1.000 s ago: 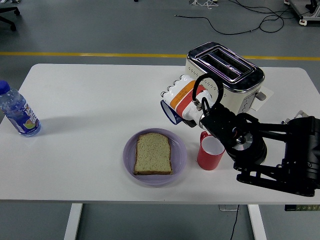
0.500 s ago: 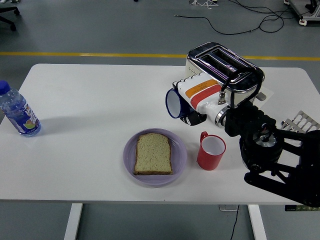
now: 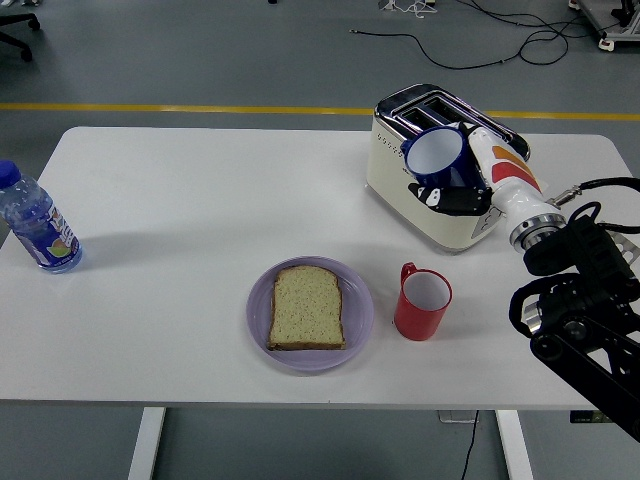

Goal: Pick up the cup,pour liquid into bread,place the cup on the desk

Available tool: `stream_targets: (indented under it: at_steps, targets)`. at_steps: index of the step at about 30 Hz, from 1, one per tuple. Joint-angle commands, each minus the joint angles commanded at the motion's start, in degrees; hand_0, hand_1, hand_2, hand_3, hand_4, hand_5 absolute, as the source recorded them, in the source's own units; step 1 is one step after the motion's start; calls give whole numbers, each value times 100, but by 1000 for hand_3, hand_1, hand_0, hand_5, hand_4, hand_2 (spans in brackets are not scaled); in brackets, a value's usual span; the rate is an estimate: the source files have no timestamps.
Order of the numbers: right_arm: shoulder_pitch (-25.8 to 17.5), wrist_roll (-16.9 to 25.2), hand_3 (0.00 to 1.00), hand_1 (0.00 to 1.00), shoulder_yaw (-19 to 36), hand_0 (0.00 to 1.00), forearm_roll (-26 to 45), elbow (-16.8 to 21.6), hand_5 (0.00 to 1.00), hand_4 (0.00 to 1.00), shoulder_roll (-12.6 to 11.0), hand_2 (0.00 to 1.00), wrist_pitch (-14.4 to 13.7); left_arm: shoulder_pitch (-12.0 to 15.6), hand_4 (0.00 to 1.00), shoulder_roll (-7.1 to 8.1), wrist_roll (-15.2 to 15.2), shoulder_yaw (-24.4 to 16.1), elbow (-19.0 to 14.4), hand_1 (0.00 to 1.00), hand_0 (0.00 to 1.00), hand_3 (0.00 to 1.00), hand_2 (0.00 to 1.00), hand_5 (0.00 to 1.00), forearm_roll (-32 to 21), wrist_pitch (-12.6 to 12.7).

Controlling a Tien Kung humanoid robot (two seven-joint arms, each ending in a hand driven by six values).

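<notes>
My right hand (image 3: 462, 178) is shut on a blue cup (image 3: 436, 158), which it holds in the air in front of the toaster (image 3: 432, 205). The cup lies tilted, with its white inside facing the camera. A slice of bread (image 3: 307, 307) rests on a purple plate (image 3: 359, 313) near the table's front edge, to the lower left of the hand. A red mug (image 3: 422, 301) stands upright just right of the plate. The left arm does not show.
A cream toaster stands at the back right of the white table (image 3: 200, 200), directly behind the held cup. A water bottle (image 3: 36, 221) stands at the far left edge. My black right arm (image 3: 580, 300) crosses the table's right side.
My right hand has swung the blue cup from above the plate's right side up and to the right, over to the toaster. The cup's mouth has turned from down-left toward the camera.
</notes>
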Motion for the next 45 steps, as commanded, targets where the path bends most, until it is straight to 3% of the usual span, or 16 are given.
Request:
stream_targets:
  at_steps: [3,6,17,18,20,31,34,45]
  targets:
    - [-367,296,554,166,481,141,293,-77,97,606,74,455,-520,-8,237,0,1,4,0,645,634,509,658,849,11,0]
    - [-686,899,553,180,778,170,821,-254,108,615,157,457,-942,-28,234,0,-5,-1,-5,645,634,509,656,843,16,-2]
    - [-1351,3459,551,213,1148,231,3045,-1206,114,606,444,471,-942,-76,237,0,-12,-21,-10,645,634,508,656,846,45,-5]
    - [-1400,3682,552,294,1166,295,3205,-1340,132,577,468,478,-942,-78,236,0,-12,-14,-9,645,633,507,656,843,44,-6]
    - [-1495,4166,552,294,1181,295,3478,-1564,132,577,525,478,-942,-81,236,0,-11,-6,-9,645,633,507,656,843,50,-7]
    - [-1903,6764,548,307,1127,330,4091,-2401,156,558,734,485,-942,-86,235,0,-11,7,-8,644,633,507,657,845,48,-8]
    - [-1955,6957,548,307,1012,330,4125,-2567,156,558,741,485,-942,-95,235,0,-9,13,-6,644,633,507,657,845,57,-9]
    - [-2095,7021,550,315,839,329,4207,-2902,152,559,773,491,-942,-98,234,0,-8,22,-4,646,633,509,657,844,54,-8]
